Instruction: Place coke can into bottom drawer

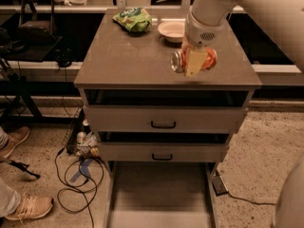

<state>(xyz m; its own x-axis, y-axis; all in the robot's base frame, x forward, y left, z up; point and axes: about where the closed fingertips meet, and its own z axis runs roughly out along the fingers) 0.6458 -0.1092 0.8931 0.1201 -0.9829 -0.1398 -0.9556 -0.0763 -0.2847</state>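
The coke can (pixel 209 61), orange-red with a silver end facing left, lies sideways in my gripper (pixel 194 62) above the right part of the cabinet top (pixel 123 65). The gripper is shut on the can, its pale finger (pixel 194 63) across the can's front. The arm comes down from the upper right. The bottom drawer (pixel 161 194) is pulled out below the cabinet, a wide grey tray with a flat floor, with nothing in it that I can see.
A green snack bag (pixel 134 19) and a white bowl (pixel 172 30) sit at the back of the top. Two upper drawers with black handles (pixel 163 124) are shut. Cables (pixel 78 184) and a person's shoes (pixel 28 208) lie on the floor at left.
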